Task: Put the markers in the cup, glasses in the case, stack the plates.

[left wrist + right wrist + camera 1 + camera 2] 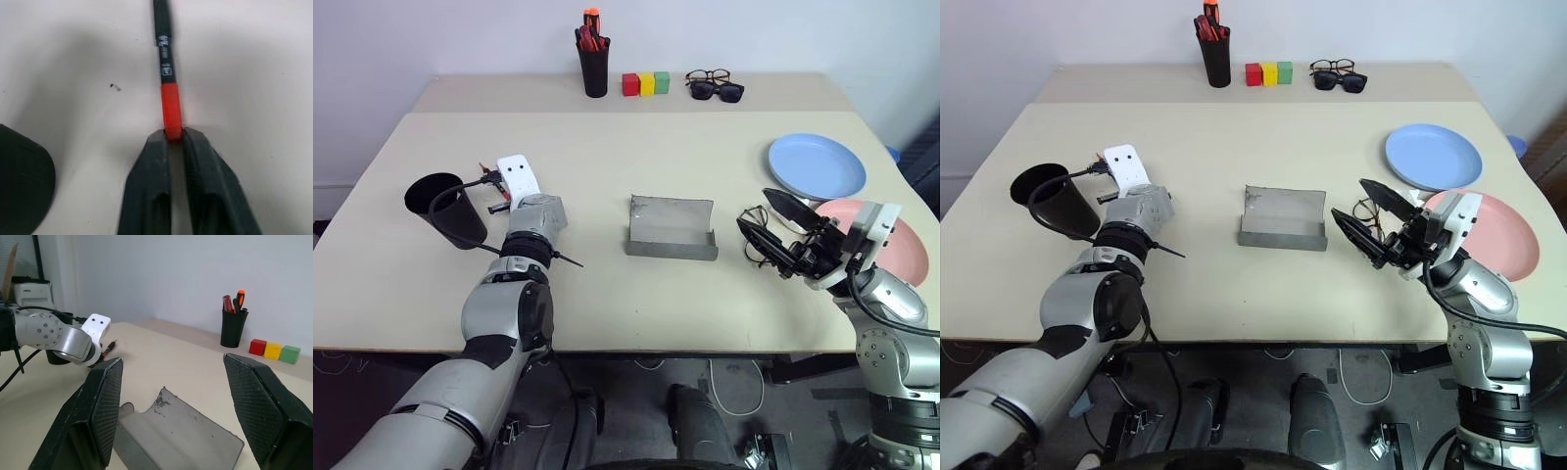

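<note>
A black pen cup (593, 70), three coloured blocks (646, 83) and black sunglasses (718, 92) line the table's (607, 157) far edge.

Beige table (607, 176) against plain white wall (460, 34).

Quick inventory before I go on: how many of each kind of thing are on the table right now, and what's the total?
Plates: 2, blue plate and pink plate
Eyewear: 3, wire glasses, second clear pair, sunglasses
Cups: 2, wide black cup, pen cup holding red-orange pens
Blocks: 3, red, yellow, green
Case: 1, open
Marker: 1, red-capped, in left gripper
Total: 12
</note>
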